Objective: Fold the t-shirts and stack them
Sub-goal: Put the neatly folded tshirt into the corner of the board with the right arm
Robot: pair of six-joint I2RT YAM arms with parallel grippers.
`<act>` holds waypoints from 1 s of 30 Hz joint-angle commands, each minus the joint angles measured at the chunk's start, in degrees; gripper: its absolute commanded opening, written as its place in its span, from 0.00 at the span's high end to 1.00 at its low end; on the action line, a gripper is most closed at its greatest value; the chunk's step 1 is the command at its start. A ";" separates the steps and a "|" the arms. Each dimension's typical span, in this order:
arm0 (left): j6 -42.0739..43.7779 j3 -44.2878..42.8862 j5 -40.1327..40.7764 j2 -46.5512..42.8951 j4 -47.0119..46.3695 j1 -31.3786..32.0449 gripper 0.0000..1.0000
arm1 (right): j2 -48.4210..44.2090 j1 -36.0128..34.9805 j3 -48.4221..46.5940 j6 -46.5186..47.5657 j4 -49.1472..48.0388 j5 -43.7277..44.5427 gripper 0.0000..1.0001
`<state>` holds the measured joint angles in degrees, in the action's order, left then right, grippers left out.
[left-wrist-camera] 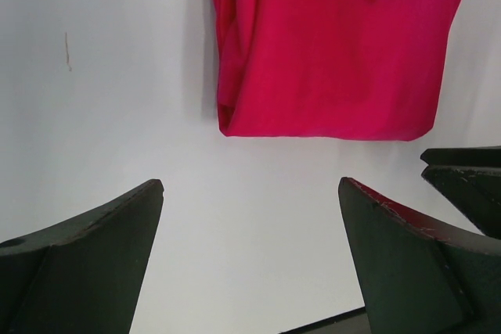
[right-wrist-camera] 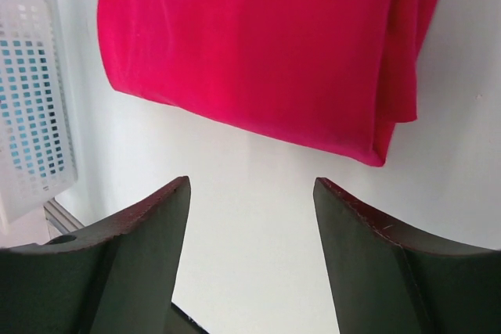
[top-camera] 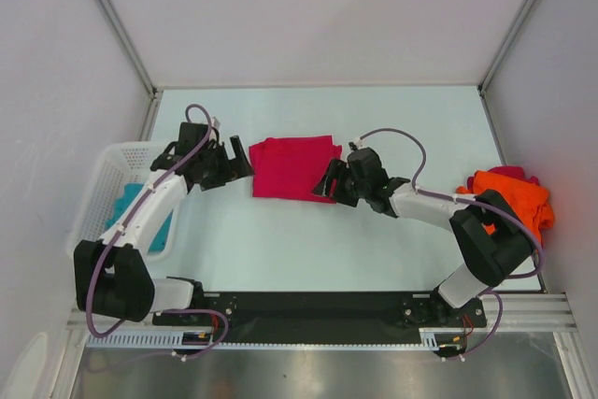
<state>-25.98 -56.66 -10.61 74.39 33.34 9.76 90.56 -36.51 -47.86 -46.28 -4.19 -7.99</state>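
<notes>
A crimson-pink t-shirt [top-camera: 294, 167] lies folded into a rectangle on the middle of the table. It fills the top of the left wrist view [left-wrist-camera: 337, 44] and of the right wrist view [right-wrist-camera: 258, 44]. My left gripper [top-camera: 241, 158] [left-wrist-camera: 252, 185] hangs open just off its left edge, nothing between the fingers. Over the shirt's front right corner my right gripper [top-camera: 329, 179] [right-wrist-camera: 252, 181] is open too, and empty. A crumpled orange t-shirt [top-camera: 514, 198] sits at the table's right side. A teal t-shirt [top-camera: 126, 207] lies in the basket.
The white mesh basket [top-camera: 103, 161] [right-wrist-camera: 31, 99] stands at the left table edge, under the left arm. A bit of dark pink cloth [top-camera: 509, 173] shows behind the orange pile. White walls close the table on three sides.
</notes>
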 commanded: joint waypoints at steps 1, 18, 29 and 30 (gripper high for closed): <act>-0.12 -2.57 2.35 1.72 -0.20 -0.09 0.01 | -1.36 1.18 0.57 3.12 -1.62 0.87 0.29; -9.17 -3.36 1.12 16.75 -11.28 2.19 0.00 | -1.01 8.03 0.49 5.32 1.29 2.90 0.21; -10.32 -4.24 2.35 23.07 -14.09 2.72 0.00 | 8.75 10.23 -3.91 4.88 -1.35 -1.41 0.17; -10.32 -4.42 2.26 23.43 -14.27 2.63 0.00 | 10.06 10.23 -4.26 4.89 -1.53 -1.50 0.17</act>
<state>-35.14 -58.63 -9.10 96.40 21.56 12.01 97.34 -26.26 -49.50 -41.93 -3.70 -8.10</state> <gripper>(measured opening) 0.996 0.823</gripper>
